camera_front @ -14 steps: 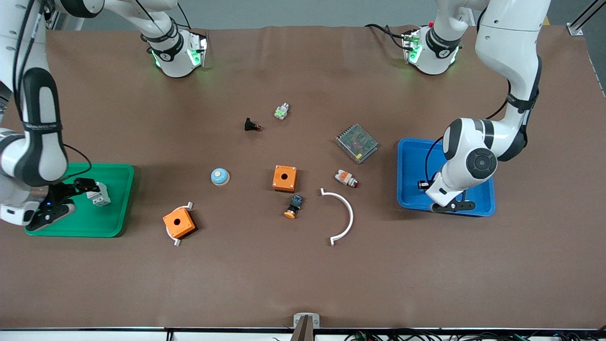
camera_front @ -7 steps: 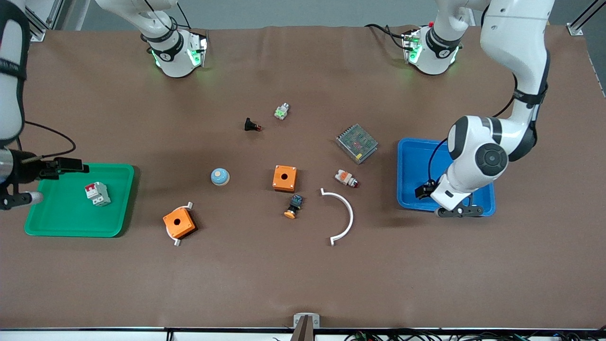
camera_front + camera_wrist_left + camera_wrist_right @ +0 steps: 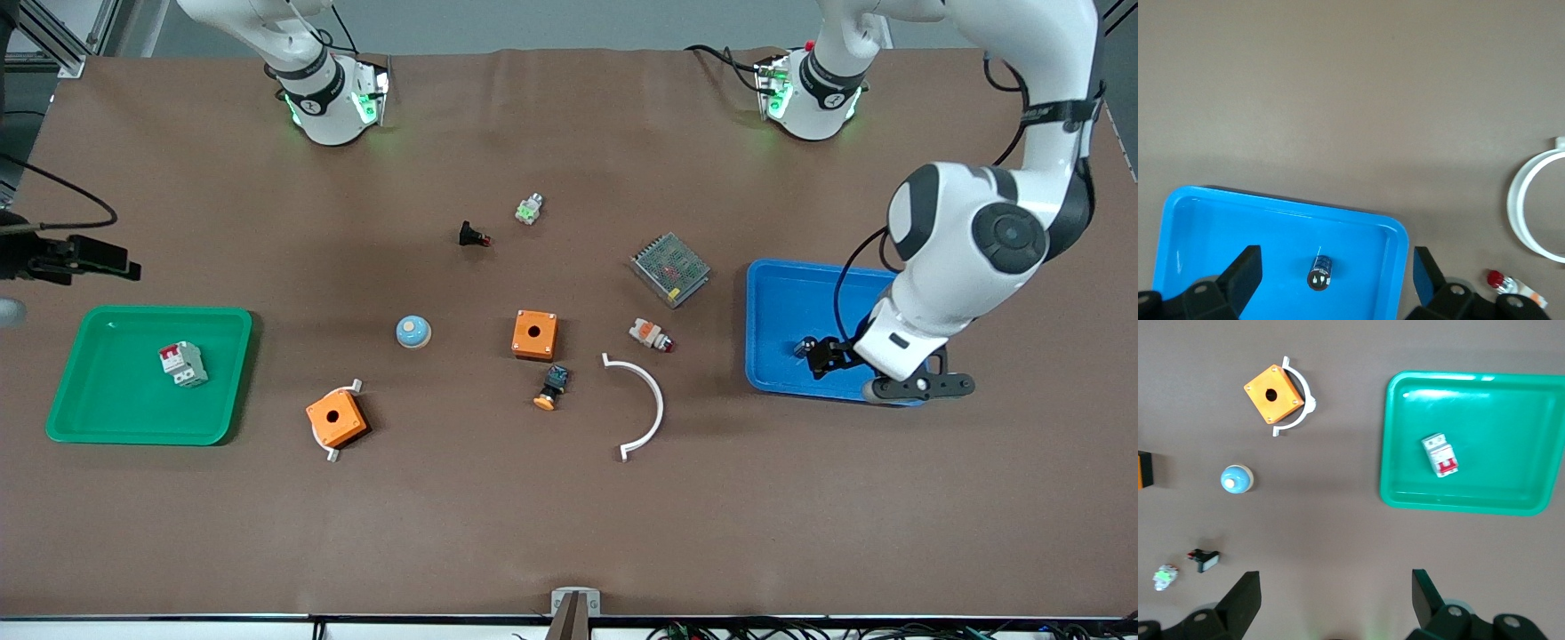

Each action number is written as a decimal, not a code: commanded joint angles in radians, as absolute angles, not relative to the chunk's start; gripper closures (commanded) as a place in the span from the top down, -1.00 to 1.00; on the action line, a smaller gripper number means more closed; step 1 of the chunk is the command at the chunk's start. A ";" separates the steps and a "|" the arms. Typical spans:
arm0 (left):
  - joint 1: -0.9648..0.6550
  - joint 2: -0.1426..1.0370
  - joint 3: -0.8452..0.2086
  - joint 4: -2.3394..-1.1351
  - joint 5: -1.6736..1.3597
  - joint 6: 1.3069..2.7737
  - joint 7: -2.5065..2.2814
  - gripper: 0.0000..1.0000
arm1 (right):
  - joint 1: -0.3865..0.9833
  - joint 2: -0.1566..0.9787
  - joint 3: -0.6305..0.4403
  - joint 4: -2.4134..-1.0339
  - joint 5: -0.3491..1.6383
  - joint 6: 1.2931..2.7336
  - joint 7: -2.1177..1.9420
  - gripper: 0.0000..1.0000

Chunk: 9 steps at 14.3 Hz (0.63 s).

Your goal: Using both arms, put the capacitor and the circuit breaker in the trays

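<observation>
Front view: circuit breaker (image 3: 183,364), unreadable markings.

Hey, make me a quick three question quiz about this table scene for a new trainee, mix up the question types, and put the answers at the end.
1. True or false: the circuit breaker lies in the green tray.
2. Multiple choice: the capacitor rests in
A) the green tray
B) the blue tray
C) on the bare table
3. Fill in: the left gripper is over the blue tray with its fingers ____.

Key
1. True. The right gripper, open, holds nothing.
2. B.
3. Open, one on each side of the capacitor and above it.
</observation>
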<state>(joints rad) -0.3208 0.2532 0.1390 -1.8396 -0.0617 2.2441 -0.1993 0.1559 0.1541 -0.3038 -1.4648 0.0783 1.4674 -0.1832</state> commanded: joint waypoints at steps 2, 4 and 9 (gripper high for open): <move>-0.298 0.138 0.140 -1.842 -0.049 2.176 -0.225 1.00 | 0.222 0.092 -0.301 -1.488 0.012 1.489 -0.160 1.00; -0.269 0.086 0.135 -1.821 -0.048 2.142 -0.219 1.00 | 0.227 0.092 -0.299 -1.486 0.015 1.519 -0.160 1.00; -0.201 0.023 0.092 -1.704 -0.043 1.884 -0.094 1.00 | 0.232 0.084 -0.298 -1.486 0.026 1.526 -0.158 1.00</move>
